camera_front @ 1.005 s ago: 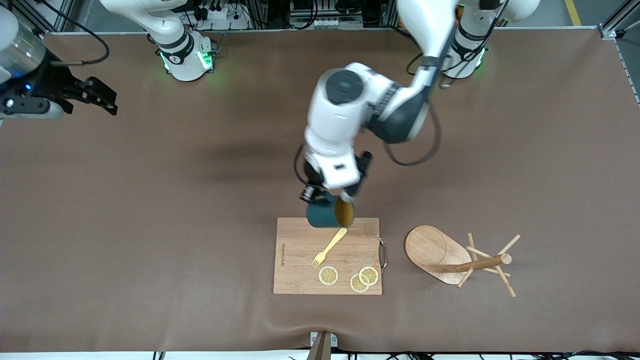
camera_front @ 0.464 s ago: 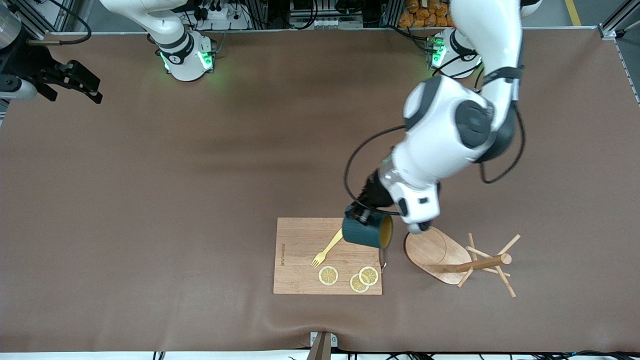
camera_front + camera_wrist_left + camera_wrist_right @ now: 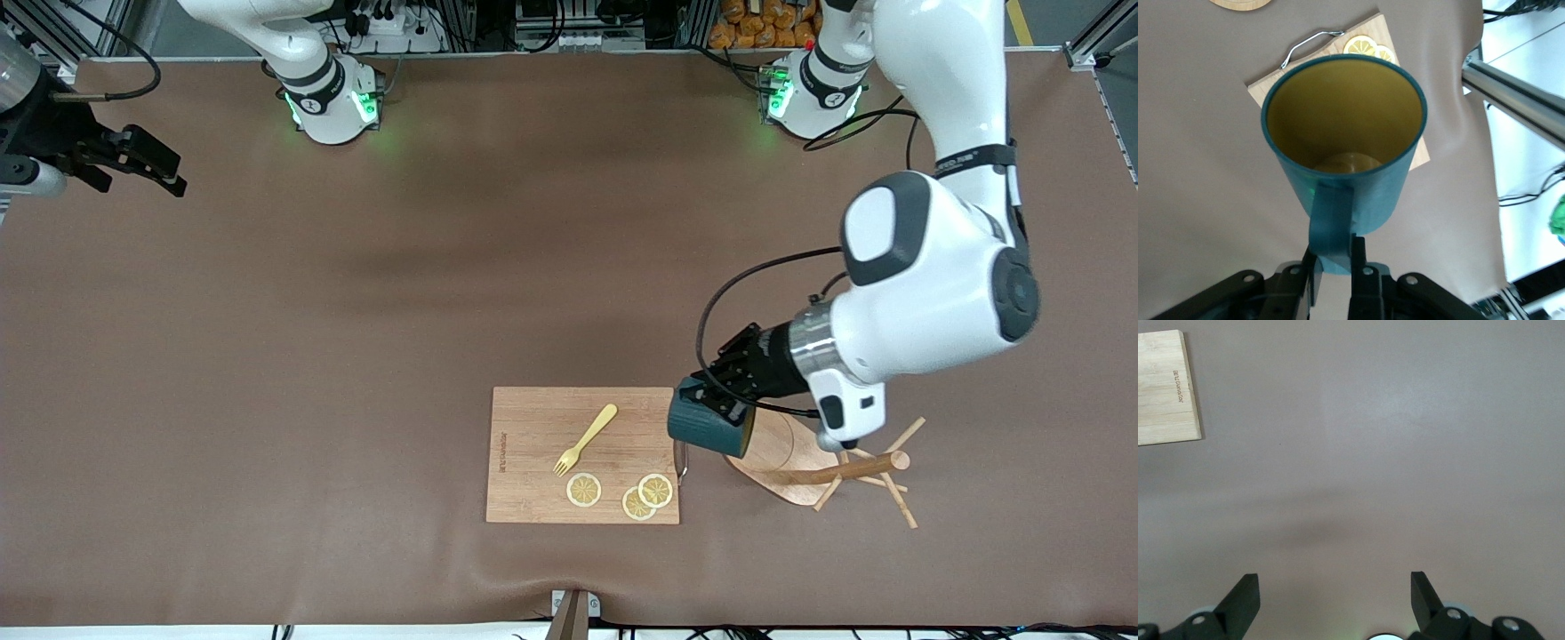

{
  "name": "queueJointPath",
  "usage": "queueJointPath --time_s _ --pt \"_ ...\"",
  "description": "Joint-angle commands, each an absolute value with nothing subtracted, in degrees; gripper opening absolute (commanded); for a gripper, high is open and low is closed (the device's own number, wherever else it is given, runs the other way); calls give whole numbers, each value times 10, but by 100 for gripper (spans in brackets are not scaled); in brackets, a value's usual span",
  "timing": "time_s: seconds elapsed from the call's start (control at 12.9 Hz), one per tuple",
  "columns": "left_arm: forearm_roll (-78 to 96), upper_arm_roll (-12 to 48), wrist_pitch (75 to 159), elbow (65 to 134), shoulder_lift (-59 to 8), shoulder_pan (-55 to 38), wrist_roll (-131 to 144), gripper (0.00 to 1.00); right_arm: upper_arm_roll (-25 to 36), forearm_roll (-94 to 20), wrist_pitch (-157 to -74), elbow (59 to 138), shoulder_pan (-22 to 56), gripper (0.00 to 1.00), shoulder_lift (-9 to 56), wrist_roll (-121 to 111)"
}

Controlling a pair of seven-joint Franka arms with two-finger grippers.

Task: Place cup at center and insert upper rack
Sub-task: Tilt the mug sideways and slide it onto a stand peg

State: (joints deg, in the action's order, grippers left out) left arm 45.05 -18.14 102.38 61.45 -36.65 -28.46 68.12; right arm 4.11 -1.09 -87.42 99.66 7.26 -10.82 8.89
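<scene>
The cup [image 3: 709,425] is gripped by its handle in the left claw [image 3: 722,402], left of the upper rack [image 3: 805,458]; the right claw [image 3: 133,160] waits wide open at ten o'clock.

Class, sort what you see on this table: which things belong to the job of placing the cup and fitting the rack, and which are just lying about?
Job:
- cup, held by its handle in the left gripper
- upper rack, standing upright

Lying about:
- cutting board
- yellow fork
- three lemon slices

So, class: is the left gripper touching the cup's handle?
Touching. The left wrist view shows the left gripper with its fingers clamped on the handle of the cup.
</scene>
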Motion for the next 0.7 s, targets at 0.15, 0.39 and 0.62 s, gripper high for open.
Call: queueJointPath --time_s 0.15,0.39,0.62 --pt "575 -177 964 628 -357 -215 623 0 36 -20 -874 1013 71 100 -117 82" --pt "615 -173 948 629 -360 -190 602 0 35 -18 -873 1014 72 100 -116 82" --pt "689 -172 912 632 -385 -152 585 0 34 -19 -875 1014 76 100 -116 82"
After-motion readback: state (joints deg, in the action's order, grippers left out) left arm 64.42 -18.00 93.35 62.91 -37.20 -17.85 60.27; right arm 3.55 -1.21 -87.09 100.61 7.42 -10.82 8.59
